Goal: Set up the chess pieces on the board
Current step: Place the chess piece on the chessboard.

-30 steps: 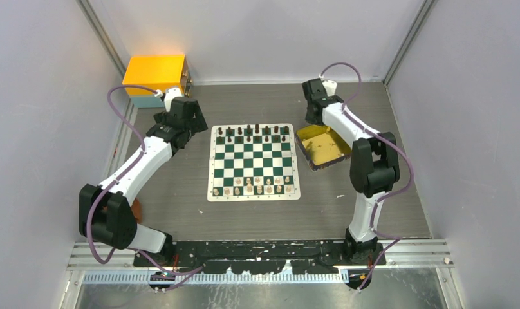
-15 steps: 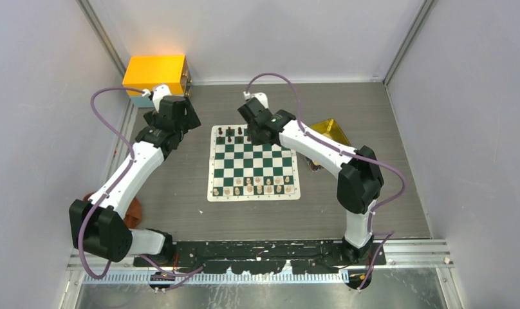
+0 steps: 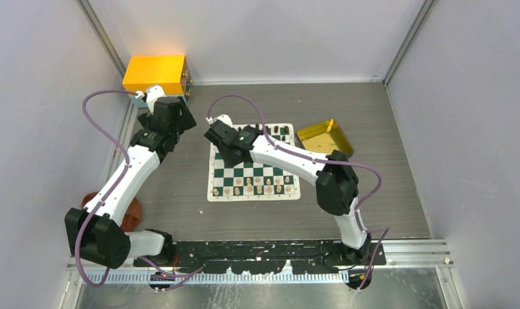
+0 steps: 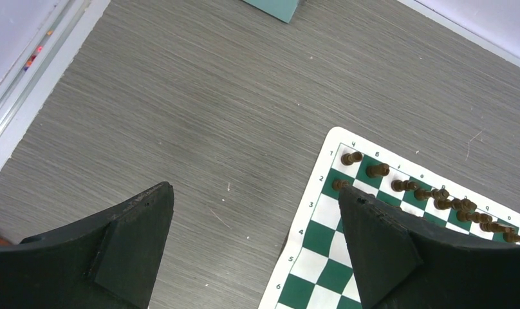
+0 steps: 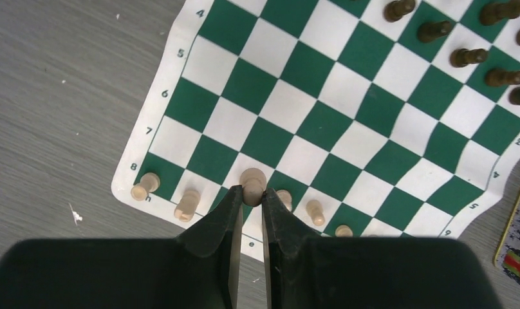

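Pale chess piece (image 5: 252, 179) in pinch of R end effector (image 5: 250, 195), over board (image 5: 322, 122); L end effector (image 4: 254, 192) wide apart.

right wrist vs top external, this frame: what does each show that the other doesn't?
Right wrist only: the right gripper pinching a pale piece between its fingertips, over the board near the pale row.

Top external only: the left arm and the yellow box in the far left corner. The right arm hides its own grip there.

Both: the board, the pale pieces along one edge and the dark pieces along the opposite one.
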Robot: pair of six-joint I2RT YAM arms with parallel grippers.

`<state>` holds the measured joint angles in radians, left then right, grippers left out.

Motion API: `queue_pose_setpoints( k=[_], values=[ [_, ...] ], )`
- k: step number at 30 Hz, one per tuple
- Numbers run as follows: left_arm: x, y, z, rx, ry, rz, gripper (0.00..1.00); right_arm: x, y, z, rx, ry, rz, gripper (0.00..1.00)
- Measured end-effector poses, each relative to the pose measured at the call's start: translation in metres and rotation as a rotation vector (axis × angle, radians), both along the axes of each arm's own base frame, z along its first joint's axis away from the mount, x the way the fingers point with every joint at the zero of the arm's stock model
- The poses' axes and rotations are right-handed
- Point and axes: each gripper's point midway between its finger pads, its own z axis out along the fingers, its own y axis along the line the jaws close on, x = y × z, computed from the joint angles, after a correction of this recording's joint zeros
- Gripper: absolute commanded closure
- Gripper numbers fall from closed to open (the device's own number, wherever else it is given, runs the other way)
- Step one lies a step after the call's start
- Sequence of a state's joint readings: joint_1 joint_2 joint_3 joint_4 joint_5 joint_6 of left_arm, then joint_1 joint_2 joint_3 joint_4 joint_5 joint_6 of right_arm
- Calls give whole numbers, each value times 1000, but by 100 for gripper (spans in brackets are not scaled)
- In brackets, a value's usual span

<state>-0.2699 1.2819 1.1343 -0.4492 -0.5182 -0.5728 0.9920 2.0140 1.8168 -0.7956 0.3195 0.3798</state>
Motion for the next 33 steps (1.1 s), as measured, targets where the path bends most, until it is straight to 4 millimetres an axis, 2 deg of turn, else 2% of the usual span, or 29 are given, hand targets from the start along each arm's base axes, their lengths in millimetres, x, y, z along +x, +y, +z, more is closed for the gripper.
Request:
queue_pose_setpoints(
  k=[6, 12, 24, 33],
  values=[
    [-6, 8, 7, 0, -14, 24, 0, -16, 17, -11, -18, 22, 56, 100],
    [-9, 19, 12, 7, -27, 59, 0, -27, 25, -21, -28, 45, 88, 100],
    [-13, 34, 12, 26, -19, 107, 0, -34, 30, -37, -49, 76, 114, 100],
    [-12, 39, 20, 30, -34, 128, 0, -38, 33, -61, -73, 117, 127, 100]
  ],
)
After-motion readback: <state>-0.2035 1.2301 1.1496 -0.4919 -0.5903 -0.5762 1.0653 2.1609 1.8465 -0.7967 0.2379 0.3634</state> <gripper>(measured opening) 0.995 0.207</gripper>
